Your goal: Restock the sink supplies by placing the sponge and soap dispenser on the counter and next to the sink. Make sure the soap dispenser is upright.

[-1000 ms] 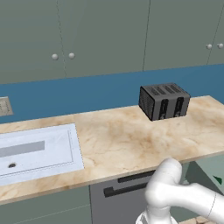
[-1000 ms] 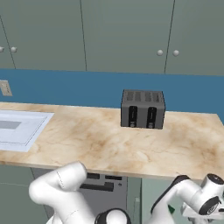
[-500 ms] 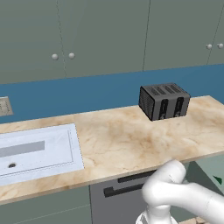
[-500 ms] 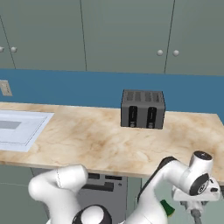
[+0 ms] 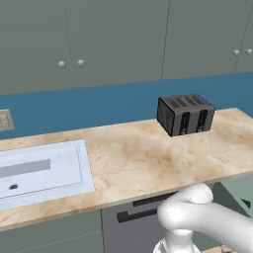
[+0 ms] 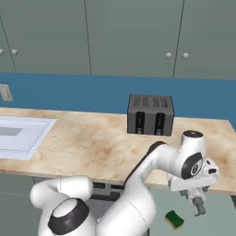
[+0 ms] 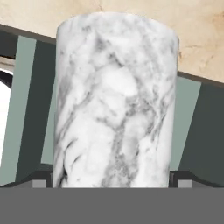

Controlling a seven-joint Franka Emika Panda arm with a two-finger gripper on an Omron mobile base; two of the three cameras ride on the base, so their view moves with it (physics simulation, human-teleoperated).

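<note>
The long beige marbled desk [image 5: 148, 158] runs across both base views, with the pale sink [image 5: 44, 170] set into its left end and a dark toaster [image 6: 150, 115] standing near its back edge, well apart from the sink. Behind it is a blue wall strip, with grey-green cabinet doors above. In the right base view the white arm reaches out past the front edge of the desk and bends down, so the tool [image 6: 199, 209] hangs below the level of the desk top, off its right front corner. The sponge [image 6: 174, 219], green on top with a yellow layer showing at its side, lies low down below the desk, just beside the tool and slightly to its left; it is not on the desk and is far from the sink. From the hand view, a white-grey marbled cylinder [image 7: 116, 100] is held upside down in the air by the tool, between the two dark fingertips [image 7: 41, 178] that show at either side of it. The tool is spread wide, with its fingertips holding the cylinder. This cylinder is probably the soap dispenser, its grey pump top showing below the tool in the right base view.
</note>
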